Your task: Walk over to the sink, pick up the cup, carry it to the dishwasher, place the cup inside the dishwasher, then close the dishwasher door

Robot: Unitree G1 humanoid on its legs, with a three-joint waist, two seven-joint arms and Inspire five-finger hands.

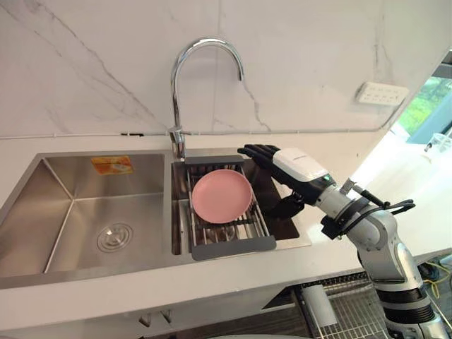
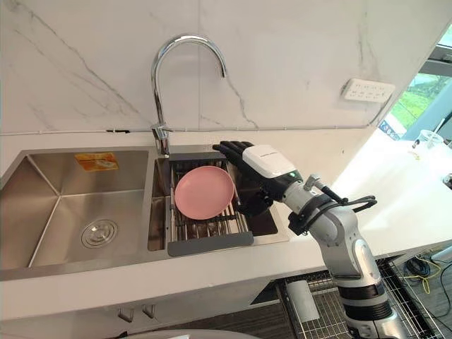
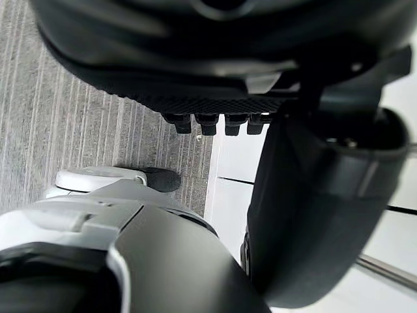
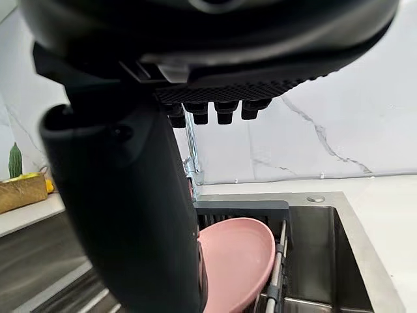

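Right hand point(image 1: 300, 166) spread wide, empty, hovering just beside pink plate point(image 1: 222, 195), I judge poised to reach down | cup: I cannot tell where, perhaps beneath that palm | left hand point(image 3: 215, 98) relaxed, idle

Count at the sink:
- Stainless-steel sink basins: 2 (left basin point(image 1: 60, 205), right basin point(image 1: 288, 227)).
- Curved chrome tap point(image 1: 185, 63): 1.
- Round pink plate point(image 1: 222, 195): 1.
- Grey-framed wire dish rack point(image 1: 233, 248): 1.
- Round steel drain point(image 1: 114, 237): 1.
- Orange rectangular sticker point(image 1: 111, 164): 1.
- White wall socket strip point(image 1: 382, 93): 1.
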